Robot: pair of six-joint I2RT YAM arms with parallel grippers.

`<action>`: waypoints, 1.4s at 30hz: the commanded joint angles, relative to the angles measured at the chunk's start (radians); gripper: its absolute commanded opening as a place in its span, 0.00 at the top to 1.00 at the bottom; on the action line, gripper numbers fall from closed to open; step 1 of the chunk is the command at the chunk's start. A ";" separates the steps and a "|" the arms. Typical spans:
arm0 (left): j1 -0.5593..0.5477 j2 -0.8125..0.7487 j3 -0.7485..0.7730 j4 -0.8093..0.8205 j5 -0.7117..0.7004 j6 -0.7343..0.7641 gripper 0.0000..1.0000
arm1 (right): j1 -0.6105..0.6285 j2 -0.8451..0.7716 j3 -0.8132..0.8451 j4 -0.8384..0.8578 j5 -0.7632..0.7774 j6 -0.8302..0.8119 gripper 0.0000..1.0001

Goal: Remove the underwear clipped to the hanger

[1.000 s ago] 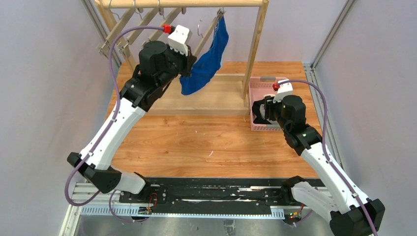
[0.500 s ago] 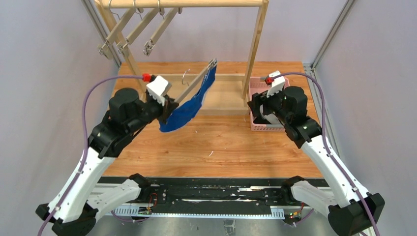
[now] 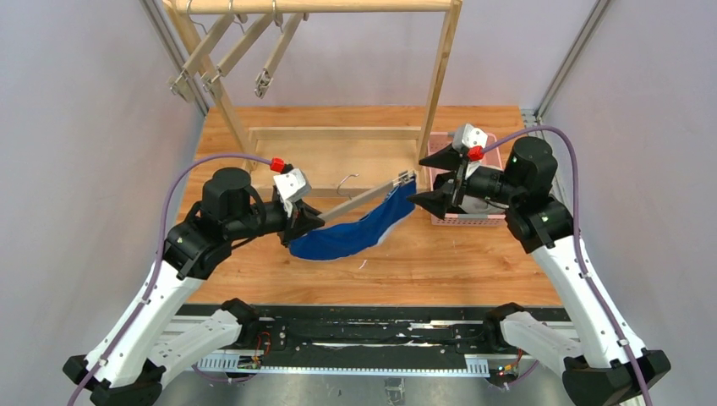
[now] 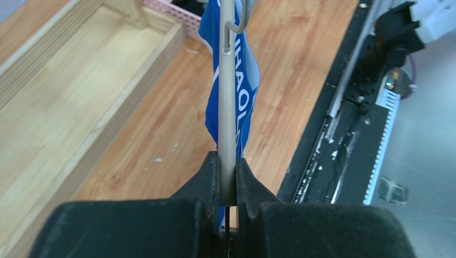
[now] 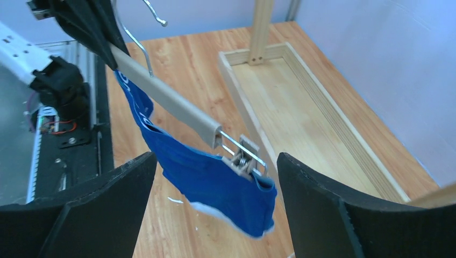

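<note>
Left pincer [image 4: 228, 161] clamped one end of a pale wooden clip hanger [image 4: 228, 107]; bright blue cloth briefs [image 3: 355, 234] hung from it above the wooden worktop [image 3: 457, 262]. Right pincer [image 5: 215, 161] gaped wide facing the far metal clip [image 5: 244, 158]; pinching its levers squarely should free the cloth.

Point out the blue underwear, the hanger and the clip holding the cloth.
blue underwear [image 3: 351, 238], top external view, middle of the hanging cloth.
hanger [image 4: 228, 107], left wrist view, middle of its bar.
clip [image 5: 244, 158], right wrist view, metal spring.
</note>
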 commanded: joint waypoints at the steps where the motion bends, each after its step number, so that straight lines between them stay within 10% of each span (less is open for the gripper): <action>1: -0.006 -0.027 0.037 0.061 0.146 0.016 1.00 | -0.015 0.007 0.038 0.001 -0.173 -0.007 0.16; 15: -0.006 -0.037 0.073 0.010 0.163 0.020 1.00 | -0.014 0.066 0.053 0.052 -0.260 0.049 0.24; 20: -0.006 -0.032 0.071 0.011 0.156 0.013 1.00 | -0.014 0.083 0.065 0.053 -0.301 0.067 0.47; 24: -0.006 -0.031 0.069 0.016 0.146 0.011 1.00 | -0.014 0.090 0.066 0.052 -0.302 0.075 0.99; 28: -0.006 -0.031 0.070 0.025 0.143 0.005 1.00 | -0.015 0.092 0.063 0.047 -0.296 0.073 1.00; 30: -0.006 -0.029 0.071 0.032 0.139 0.002 1.00 | -0.015 0.087 0.063 0.047 -0.272 0.074 0.89; 34: -0.006 -0.027 0.084 0.049 0.123 -0.004 1.00 | -0.015 0.052 0.051 0.067 -0.146 0.089 0.25; 42: -0.006 -0.010 0.142 0.094 0.086 -0.035 1.00 | -0.015 -0.090 -0.036 0.167 0.200 0.200 0.14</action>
